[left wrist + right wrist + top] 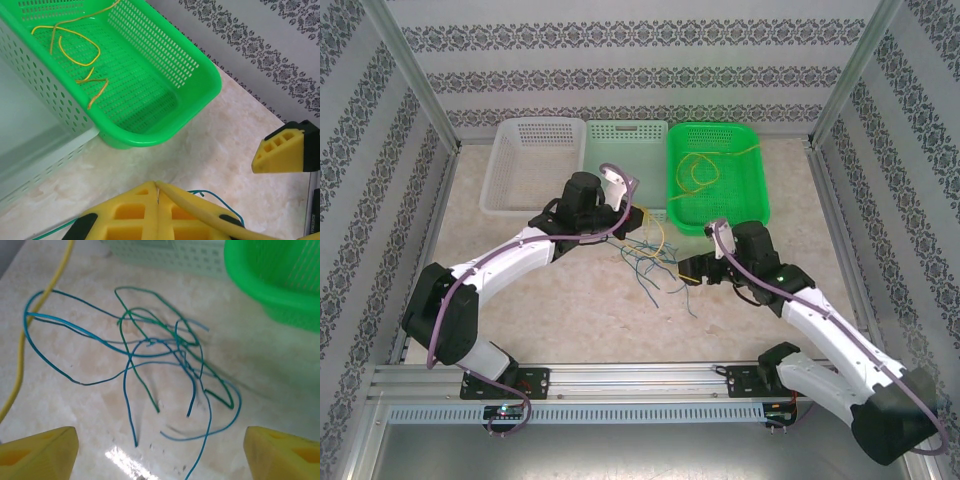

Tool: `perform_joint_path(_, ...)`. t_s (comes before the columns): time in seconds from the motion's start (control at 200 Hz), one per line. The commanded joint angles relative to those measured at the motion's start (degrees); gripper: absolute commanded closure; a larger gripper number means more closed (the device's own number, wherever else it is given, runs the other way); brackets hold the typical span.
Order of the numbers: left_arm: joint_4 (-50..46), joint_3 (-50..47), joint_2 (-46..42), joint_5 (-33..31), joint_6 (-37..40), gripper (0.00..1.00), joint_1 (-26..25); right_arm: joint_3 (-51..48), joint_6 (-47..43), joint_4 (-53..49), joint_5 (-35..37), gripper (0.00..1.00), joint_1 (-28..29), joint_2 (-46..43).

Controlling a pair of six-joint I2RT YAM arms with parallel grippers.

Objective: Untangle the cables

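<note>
- Left wrist view: my left jaws pinch the yellow cable (200, 204).
- My right jaws gape wide, with the blue and green cables (150, 342) knotted on the desk (280, 390) just ahead, between them.
- I'd draw the yellow one out slowly, watching for snags.

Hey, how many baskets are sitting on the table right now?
3. A white basket sits at the back left, a pale green basket is in the middle beside it, and a bright green basket on the right holds yellow cables.

The yellow wire (20, 360) ran off the top and left edges; the green basket (280, 280) was cropped at the corner.
</note>
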Motion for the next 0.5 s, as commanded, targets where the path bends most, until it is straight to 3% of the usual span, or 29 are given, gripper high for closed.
perform_joint_path(0.0, 2.5, -0.5, 0.0, 2.1, -2.3, 1.0, 0.9, -1.5, -2.6, 8.3, 2.0, 0.11, 1.4, -0.5)
perform_joint_path(0.185, 4.4, 0.3, 1.2, 5.8, -5.8, 1.0, 1.5, -0.9, -5.7, 13.5, 6.8, 0.09, 5.8, 3.0)
perform_joint_path(0.495, 9.9, -1.1, 1.5, 12.3, -10.5, 1.0, 3.8, 0.8, -10.2, 17.5, 5.1, 0.09, 5.9, 6.9)
